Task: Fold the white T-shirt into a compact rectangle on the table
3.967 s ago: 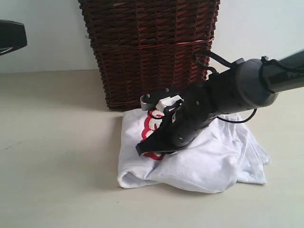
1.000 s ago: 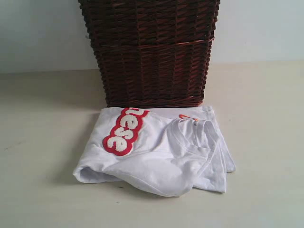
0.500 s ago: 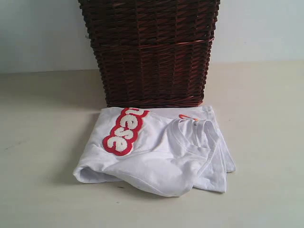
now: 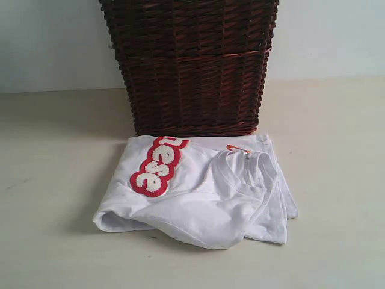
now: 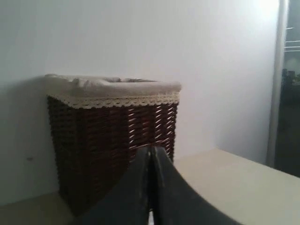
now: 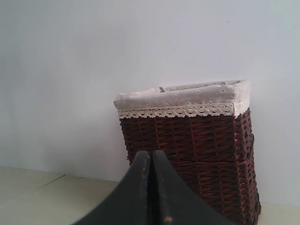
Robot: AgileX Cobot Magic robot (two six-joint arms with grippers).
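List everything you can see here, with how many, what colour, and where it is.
T-shirt: one, white with red-edged lettering, loosely folded on the table in front of the basket
neck tag: one, orange, at the shirt's collar
basket: one, dark brown wicker with a cream liner, behind the shirt
table: one, pale beige, under everything
wall: one, white, behind the basket
left gripper: one, black, shut, empty
right gripper: one, black, shut, empty

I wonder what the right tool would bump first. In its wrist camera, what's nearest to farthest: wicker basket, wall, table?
1. The table: the bare stretch between the right tool and the basket.
2. The wicker basket: standing on the table, ahead of the tool.
3. The wall: behind the basket, farthest.
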